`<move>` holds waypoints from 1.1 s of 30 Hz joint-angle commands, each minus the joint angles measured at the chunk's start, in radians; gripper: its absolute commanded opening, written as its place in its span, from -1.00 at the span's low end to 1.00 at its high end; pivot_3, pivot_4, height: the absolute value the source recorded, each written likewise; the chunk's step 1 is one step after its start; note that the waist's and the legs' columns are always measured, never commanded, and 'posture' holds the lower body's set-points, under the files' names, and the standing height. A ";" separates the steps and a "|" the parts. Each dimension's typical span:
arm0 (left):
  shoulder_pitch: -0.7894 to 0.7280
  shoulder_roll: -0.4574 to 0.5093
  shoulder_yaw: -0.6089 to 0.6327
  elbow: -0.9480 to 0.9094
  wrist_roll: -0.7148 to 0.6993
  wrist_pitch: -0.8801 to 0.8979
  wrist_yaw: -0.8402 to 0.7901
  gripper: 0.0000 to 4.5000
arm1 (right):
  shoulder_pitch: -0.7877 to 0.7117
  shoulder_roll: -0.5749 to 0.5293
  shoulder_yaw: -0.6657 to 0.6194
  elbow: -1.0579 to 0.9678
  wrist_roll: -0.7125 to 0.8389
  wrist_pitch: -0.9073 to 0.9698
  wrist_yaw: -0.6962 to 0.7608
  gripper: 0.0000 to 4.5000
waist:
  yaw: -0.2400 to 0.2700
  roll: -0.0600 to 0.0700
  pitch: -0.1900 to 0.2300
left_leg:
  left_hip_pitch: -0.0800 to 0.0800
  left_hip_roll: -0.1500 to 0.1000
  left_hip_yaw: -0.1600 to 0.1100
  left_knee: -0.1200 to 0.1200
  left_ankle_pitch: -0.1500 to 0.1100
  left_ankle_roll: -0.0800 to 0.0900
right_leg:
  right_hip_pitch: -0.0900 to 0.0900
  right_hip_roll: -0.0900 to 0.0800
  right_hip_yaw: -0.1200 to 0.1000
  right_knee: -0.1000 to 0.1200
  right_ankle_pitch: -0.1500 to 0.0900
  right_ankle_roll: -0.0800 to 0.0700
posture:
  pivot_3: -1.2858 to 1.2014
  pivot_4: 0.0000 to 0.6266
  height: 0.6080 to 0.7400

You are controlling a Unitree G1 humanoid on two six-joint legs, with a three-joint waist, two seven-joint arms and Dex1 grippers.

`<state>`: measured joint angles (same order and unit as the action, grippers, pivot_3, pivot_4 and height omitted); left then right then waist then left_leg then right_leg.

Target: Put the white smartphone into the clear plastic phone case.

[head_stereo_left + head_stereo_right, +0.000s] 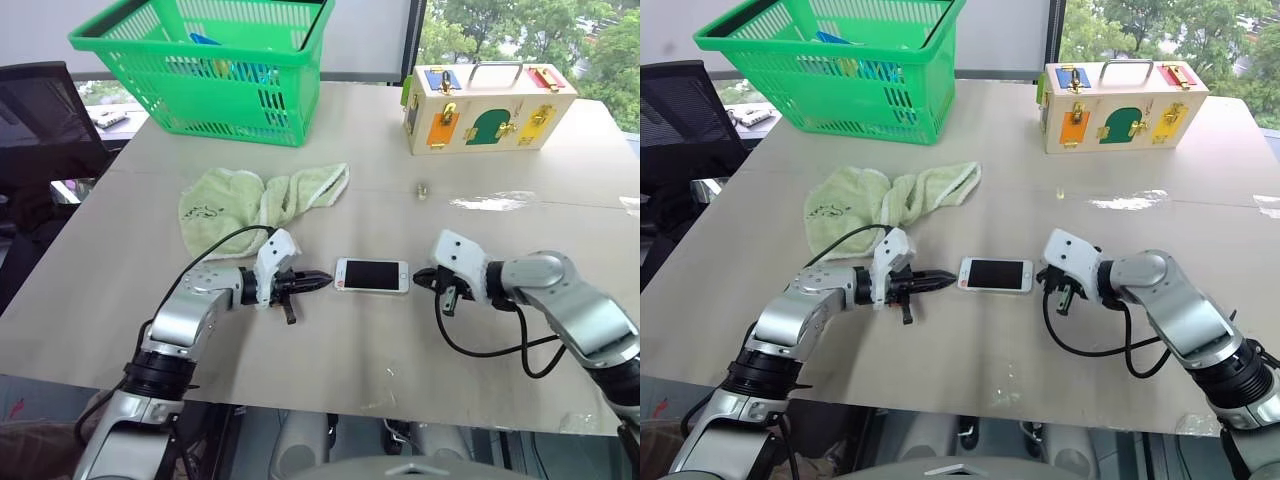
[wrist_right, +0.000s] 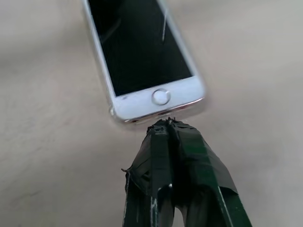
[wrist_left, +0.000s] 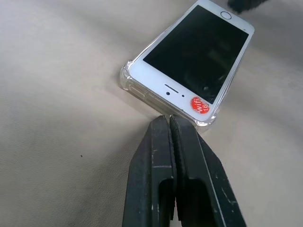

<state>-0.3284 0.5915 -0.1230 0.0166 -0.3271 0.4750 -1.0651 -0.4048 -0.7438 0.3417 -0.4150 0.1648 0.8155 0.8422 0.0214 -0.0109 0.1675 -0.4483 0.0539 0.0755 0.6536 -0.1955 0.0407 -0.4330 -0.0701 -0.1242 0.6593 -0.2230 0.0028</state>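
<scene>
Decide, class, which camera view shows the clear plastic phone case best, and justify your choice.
The left wrist view: the clear plastic phone case shows as a transparent rim and bumper corners wrapping the white smartphone. The right wrist view gives just a thin edge by the home button. In both eye views the case cannot be told from the phone.

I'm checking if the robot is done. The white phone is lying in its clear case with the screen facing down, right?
Not quite. The white smartphone does lie in the clear plastic phone case, but its black screen faces up, as the left wrist view shows.
</scene>
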 commanded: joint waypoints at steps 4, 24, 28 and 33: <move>0.008 -0.009 -0.026 -0.024 0.000 0.008 -0.006 -0.98 | -0.029 0.036 0.026 0.006 -0.008 -0.044 0.013 -1.00 | -0.001 0.000 0.000 | 0.000 0.000 0.000 0.000 0.000 0.000 | 0.000 0.000 0.000 0.000 0.000 0.000 | 0.03 -0.52 1.00; 0.023 0.003 0.004 -0.025 0.000 0.021 -0.004 -0.98 | -0.073 0.122 0.082 0.043 -0.058 -0.080 0.048 -1.00 | -0.012 0.000 0.000 | 0.004 0.003 0.000 0.000 0.000 0.000 | 0.000 0.004 0.001 0.004 0.000 -0.001 | 0.03 -0.52 1.00; 0.020 0.011 0.094 -0.009 -0.059 0.088 0.020 -0.98 | -0.030 0.068 -0.018 0.030 -0.039 -0.072 0.044 -1.00 | -0.009 0.000 0.000 | 0.004 0.003 -0.001 0.000 0.000 0.000 | 0.000 0.004 0.001 0.004 0.001 -0.001 | 0.03 -0.52 1.00; -0.008 0.006 0.180 -0.008 -0.150 0.197 0.058 -0.98 | 0.017 0.041 -0.130 -0.006 0.018 -0.042 0.029 -1.00 | -0.007 0.000 0.000 | 0.001 0.002 0.000 0.000 0.000 0.000 | -0.001 0.004 0.001 0.002 0.001 -0.001 | 0.03 -0.52 1.00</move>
<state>-0.3153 0.5962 0.0228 0.0245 -0.4380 0.6481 -1.0158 -0.3898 -0.6999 0.2648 -0.3707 0.1537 0.7672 0.8773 0.0141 -0.0111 0.1674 -0.4471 0.0557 0.0754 0.6537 -0.1954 0.0405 -0.4335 -0.0668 -0.1227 0.6612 -0.2224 0.0020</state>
